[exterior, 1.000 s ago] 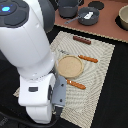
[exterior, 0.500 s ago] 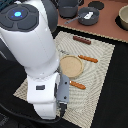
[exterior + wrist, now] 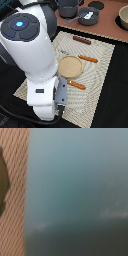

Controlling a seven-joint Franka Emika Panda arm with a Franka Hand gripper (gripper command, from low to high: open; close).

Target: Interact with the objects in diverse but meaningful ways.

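Tool hidden in the exterior view behind the white arm point(image 3: 35, 60), low over the near part of the woven placemat point(image 3: 100, 75); jaw state impossible to tell. Wrist view filled almost edge to edge by a pale blue block point(image 3: 75, 188), blurred and very close to the camera, with striped placemat weave and a dark green shape point(image 3: 2, 183) of unclear identity visible along one side. Contact between tool and block not determinable. Just beyond the arm in the exterior view: tan round plate point(image 3: 69, 65), lying flat on the placemat, nothing on it. Orange-handled utensil point(image 3: 76, 84) flat on the mat just beside the plate on the near side; second orange-handled utensil point(image 3: 88, 58) flat just beside the plate toward the exterior view's right. Which is fork and which knife too small to tell. Dark brown sausage point(image 3: 82, 40) lying on the far part of the mat, apart from the plate. Further out, on the brown surface point(image 3: 107, 27): dark pot point(image 3: 69, 7) and grey bowl point(image 3: 88, 15) side by side, something light inside the bowl, not identifiable; contents of the pot not visible. Black round disc point(image 3: 96, 5) behind the bowl. Part of a pale bowl point(image 3: 123, 17) at the exterior view's right edge.
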